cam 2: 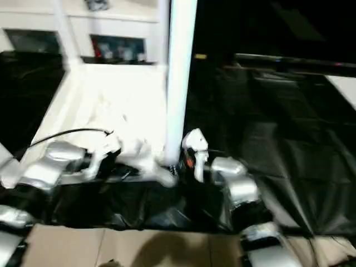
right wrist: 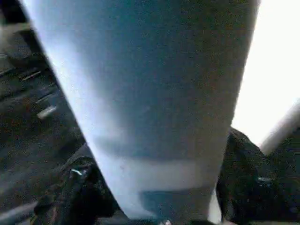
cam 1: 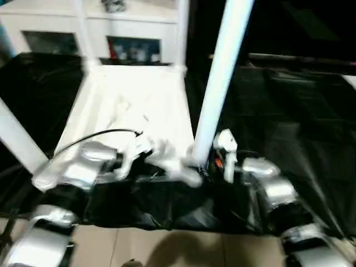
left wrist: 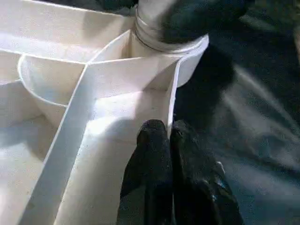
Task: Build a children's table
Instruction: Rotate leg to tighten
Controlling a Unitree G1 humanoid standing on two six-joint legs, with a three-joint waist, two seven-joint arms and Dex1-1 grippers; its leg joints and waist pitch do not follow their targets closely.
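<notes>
Two claws at work. Left gripper (left wrist: 164, 136) pinched fully closed, fingertips on the thin outer rib of the tabletop (cam 1: 133, 105) just short of the near corner socket (left wrist: 173, 51). Right gripper (right wrist: 154, 187) set around the base of the near leg (cam 1: 222, 72), black fingers (right wrist: 243, 173) on either side of the tube; firm clamp or loose cradle, cannot tell. Leg standing near upright in that socket, its top leaning slightly toward one o'clock in the left eye view. Tabletop lying underside up on the black cloth (cam 1: 289, 122), stretching toward twelve o'clock from the claws.

Risks, as a judgement: leg not fully seated, so a sideways tug could tip it out of the socket; thin rib under the left fingertips could slip, letting the tabletop slide on the slick cloth during any push.

Counted: one tabletop; four legs visible, two at the far corners near twelve o'clock (cam 1: 83, 33), one at nine o'clock (cam 1: 19, 142), one in hand. One white cabinet (cam 1: 67, 25) behind.
</notes>
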